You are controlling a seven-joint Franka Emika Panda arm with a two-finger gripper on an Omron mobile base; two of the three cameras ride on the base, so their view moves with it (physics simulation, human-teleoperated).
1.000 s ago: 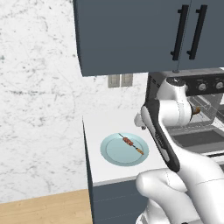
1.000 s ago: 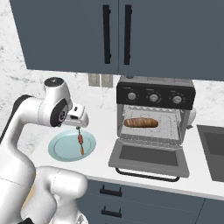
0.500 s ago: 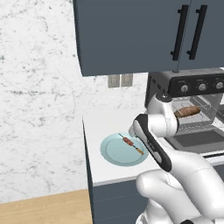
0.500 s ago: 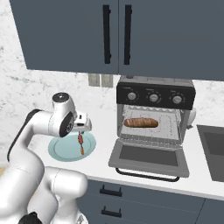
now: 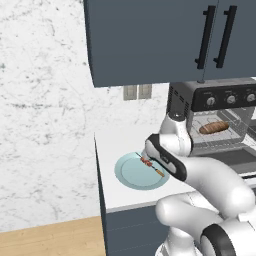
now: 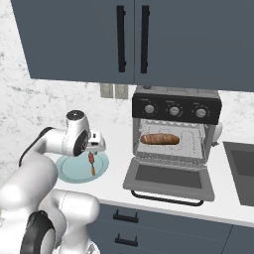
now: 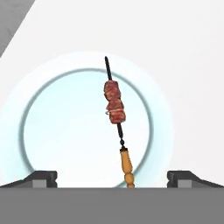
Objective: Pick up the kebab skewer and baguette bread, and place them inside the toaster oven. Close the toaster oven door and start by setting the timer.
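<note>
A pale blue plate [image 7: 48,87] sits near the left end of the counter [image 6: 228,211], toward its front edge. The kebab skewer [image 7: 115,114] lies across the plate, meat chunks mid-stick, wooden handle over the rim. The fingers [image 7: 112,178] hang just above it, spread wide with nothing between them, one tip on each side of the handle. Further right, the toaster oven [image 6: 174,131] stands with the toaster oven door [image 6: 168,179] dropped flat toward the front edge, and the baguette bread [image 6: 159,139] rests on its wire rack.
</note>
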